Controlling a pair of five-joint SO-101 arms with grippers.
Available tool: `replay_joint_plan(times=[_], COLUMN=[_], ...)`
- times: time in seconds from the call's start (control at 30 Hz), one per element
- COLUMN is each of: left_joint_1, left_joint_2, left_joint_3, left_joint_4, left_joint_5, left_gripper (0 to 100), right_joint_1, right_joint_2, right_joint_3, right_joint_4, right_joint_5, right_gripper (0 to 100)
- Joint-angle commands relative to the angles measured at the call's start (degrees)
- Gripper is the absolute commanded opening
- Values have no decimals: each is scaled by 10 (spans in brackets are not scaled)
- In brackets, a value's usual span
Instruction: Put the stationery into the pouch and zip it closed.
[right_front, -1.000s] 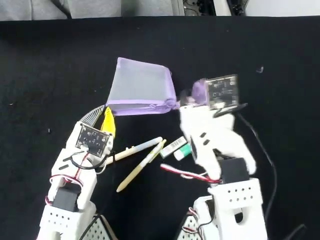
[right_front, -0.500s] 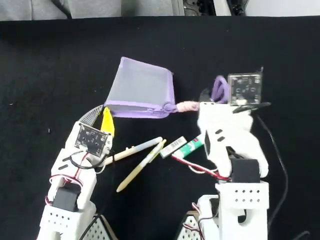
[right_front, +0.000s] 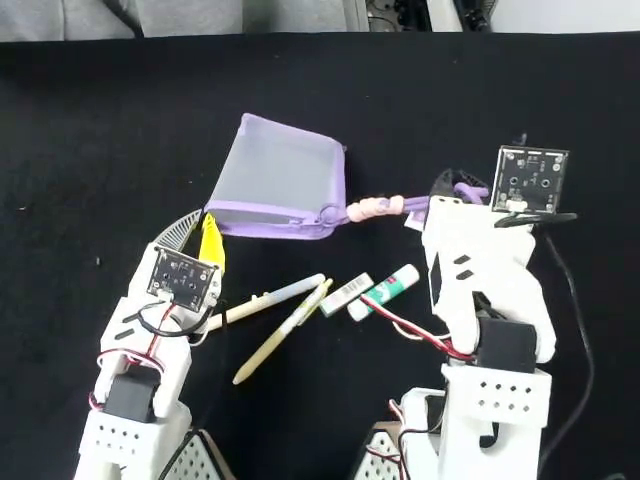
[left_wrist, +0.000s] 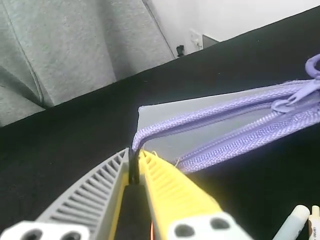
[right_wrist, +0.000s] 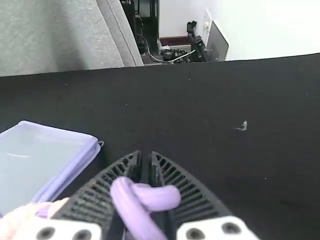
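The purple pouch lies on the black table, its zipper edge facing the arms. My left gripper is shut on the pouch's left corner. A pink charm and purple loop hang from the zipper pull, stretched out to the right. My right gripper is shut on that purple loop. On the table between the arms lie two pens, an eraser and a glue stick.
The black table extends far behind the pouch and to both sides. Grey fabric hangs past the far edge. The right arm's red cable runs close to the glue stick.
My right gripper has moved right with the purple loop, drawing the pink charm out straight from the pouch. The glue stick and eraser stayed in place. The left arm stayed put.
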Motion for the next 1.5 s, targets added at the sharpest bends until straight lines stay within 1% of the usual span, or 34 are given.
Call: replay_joint_plan(times=[0.0, 0.13, 0.23, 0.47, 0.63, 0.7, 0.97, 1.07, 1.23, 1.33, 1.47], left_joint_1=[-12, -12, -12, -12, -12, -12, -12, -12, -12, -12, -12], left_joint_2=[-3, -3, -3, -3, -3, -3, -3, -3, -3, -3, -3], left_joint_3=[13, 13, 13, 13, 13, 13, 13, 13, 13, 13, 12], left_joint_4=[-10, -10, -10, -10, -10, -10, -10, -10, -11, -11, -11], left_joint_5=[-6, -6, -6, -6, -6, -6, -6, -6, -5, -4, -4], left_gripper=[28, 28, 28, 28, 28, 28, 28, 28, 28, 28, 28], right_joint_1=[39, 92, 106, 113, 184, 187, 82, 9, -136, -201, -254], right_joint_2=[-2, -2, -2, -2, -2, -2, -2, -2, -2, -2, -2], right_joint_3=[-38, -58, -60, -74, -90, -90, -67, -51, -27, 2, 65], right_joint_4=[-3, -3, -3, 0, 0, 1, 2, 14, 78, 91, 77], right_joint_5=[9, 8, 8, 9, 7, 5, 18, 91, 167, 217, 246], right_gripper=[11, 11, 11, 11, 11, 11, 16, 68, 172, 185, 188])
